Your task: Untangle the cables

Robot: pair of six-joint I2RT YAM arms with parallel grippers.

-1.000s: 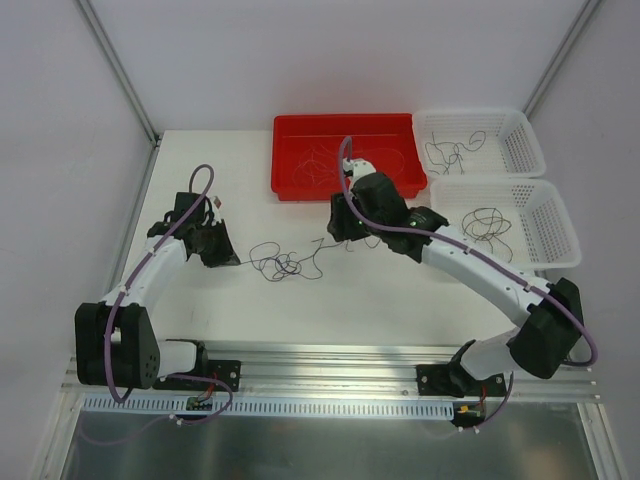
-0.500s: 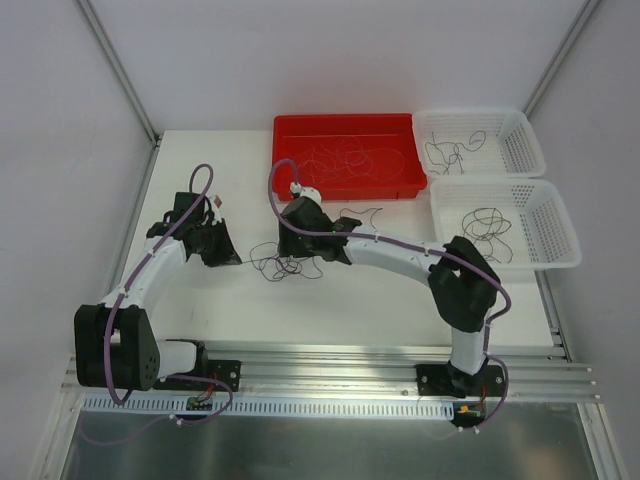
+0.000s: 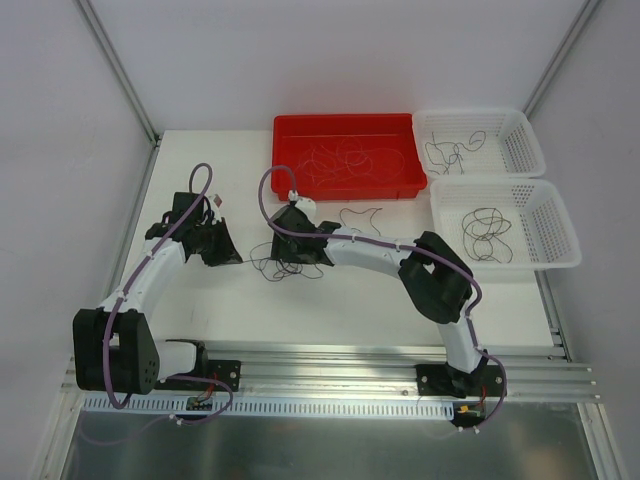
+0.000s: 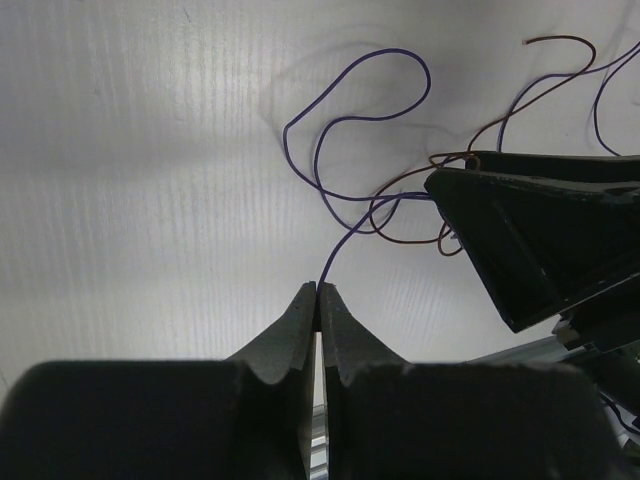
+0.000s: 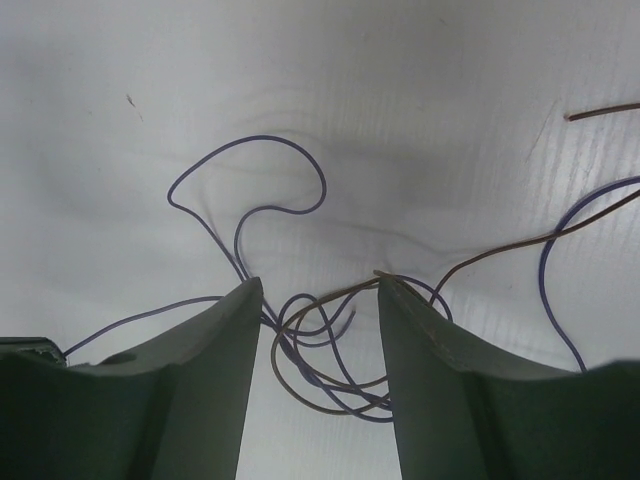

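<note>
Working on the pull-apart step.

Finds the cables [image 3: 285, 266] lying on the white counter [image 3: 220, 310], about in the middle, between the two arms and in front of the red tray [image 3: 345, 190]. Shows them as a small knot [image 5: 320, 345] of purple and brown loops, with loose ends curling out to the sides. Also shows more thin strands inside the tray, in the two white baskets [image 3: 522, 150] on the right, and one loose strand [image 3: 360, 214] on the counter near the tray.

Pinches the end of one purple strand [image 4: 345, 238] in the left end effector [image 4: 318, 293], shut tight on it. Leads from there straight into the knot.

Hangs the right end effector [image 5: 318, 290] low over the knot, about half open, with one finger on each side of the loops. Grips nothing yet, going by the wrist view. Cannot tell whether the fingers touch the counter.

Next, most likely: lower a little and close on a brown strand [image 5: 520, 247] inside the knot, not on the purple one. Then pull the two end effectors apart, slowly. Calls for careful aim at strands so thin, flat on the counter and quick to slip. Calls for a soft pull too, or else may tighten the knot instead of opening it.
</note>
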